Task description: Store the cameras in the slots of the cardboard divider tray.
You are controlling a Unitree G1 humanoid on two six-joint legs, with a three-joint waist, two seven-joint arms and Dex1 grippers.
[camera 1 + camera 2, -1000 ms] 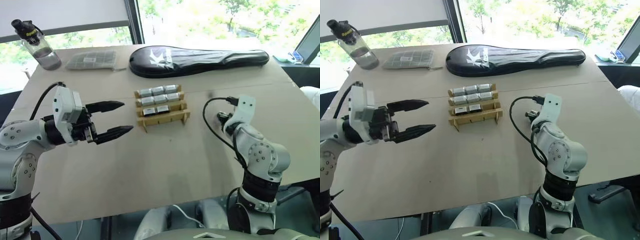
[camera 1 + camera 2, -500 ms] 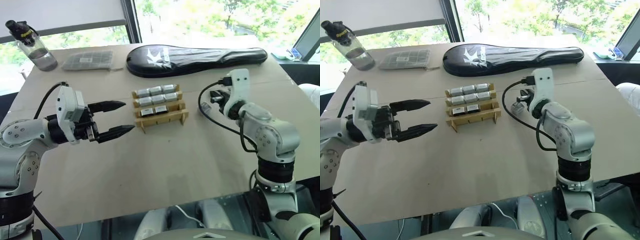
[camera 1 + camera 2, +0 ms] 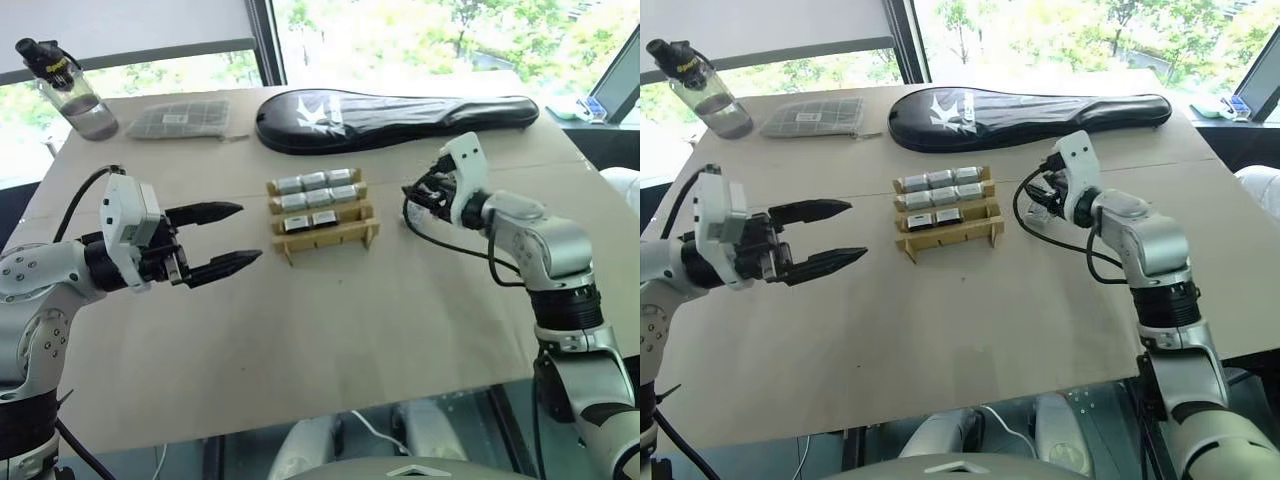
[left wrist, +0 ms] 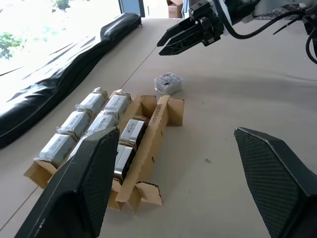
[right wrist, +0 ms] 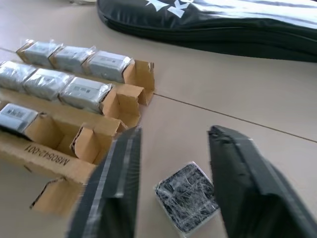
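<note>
A: Left gripper (image 3: pixel 228 237) hangs spread and empty to the left of the cardboard divider tray (image 3: pixel 325 235), same spot as a second ago.

B: The tray holds eight cameras (image 3: pixel 315 197); one front-row slot, at the end away from that gripper, is bare.

A: And right of the tray?

B: The right gripper (image 4: pixel 179 37) has swung in over the ninth camera (image 5: pixel 188 197), lying loose on the counter (image 3: pixel 330 320) beside the tray, fingers parted either side (not yet pinching). A grasp looks imminent.
</note>
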